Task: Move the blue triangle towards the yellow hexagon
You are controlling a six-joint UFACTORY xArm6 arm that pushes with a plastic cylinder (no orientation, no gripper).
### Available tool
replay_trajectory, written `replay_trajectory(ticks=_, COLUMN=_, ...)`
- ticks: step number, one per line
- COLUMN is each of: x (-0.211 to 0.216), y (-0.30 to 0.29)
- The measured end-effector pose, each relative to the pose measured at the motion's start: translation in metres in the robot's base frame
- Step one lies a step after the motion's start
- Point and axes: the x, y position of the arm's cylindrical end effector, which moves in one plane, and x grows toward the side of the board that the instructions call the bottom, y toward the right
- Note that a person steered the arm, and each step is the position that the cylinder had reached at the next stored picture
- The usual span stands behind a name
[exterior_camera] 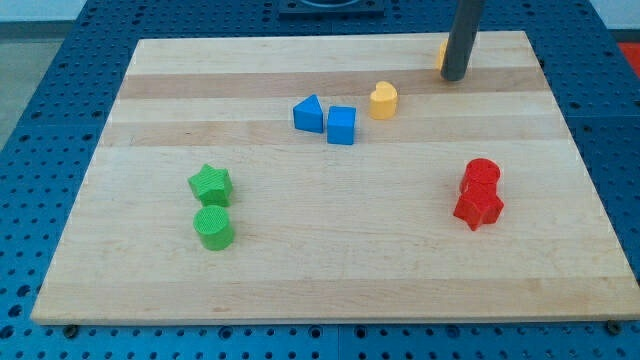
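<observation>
Camera view: the blue triangle (309,113) is sitting a little above the middle of the desk (330,270), its right side touching or all but touching the blue cube (341,126).
Handling: it is looking like a small, light, rigid block that should be sliding easily on the smooth wood; being wedge-shaped, it is likely to be turning if pushed off-centre.
Where to push: there is no taking hold here; I judge the left face is the one to be pressing, square on.
Yellow hexagon (441,54): only an orange-yellow sliver is showing at the view's top, mostly hidden behind the rod, so its shape cannot be told.
End effector: a plain rod with nothing to open or close; my tip (454,77) is resting just beside that sliver, well apart from the triangle.
In the way: the blue cube and the yellow heart (383,100) are lying between triangle and target.
Elsewhere: green star (210,183), green cylinder (214,227), two red blocks (479,194).
</observation>
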Motion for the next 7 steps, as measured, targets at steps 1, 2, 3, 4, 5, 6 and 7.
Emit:
replay_trajectory(ticks=1, x=-0.011, y=0.0)
replay_trajectory(ticks=2, x=-0.023, y=-0.004)
replay_trajectory(ticks=3, x=-0.02, y=-0.008)
replay_trajectory(ticks=4, x=-0.013, y=-0.082)
replay_trajectory(ticks=5, x=-0.004, y=-0.16)
replay_trajectory(ticks=6, x=0.002, y=-0.179)
replay_trajectory(ticks=7, x=0.041, y=-0.23)
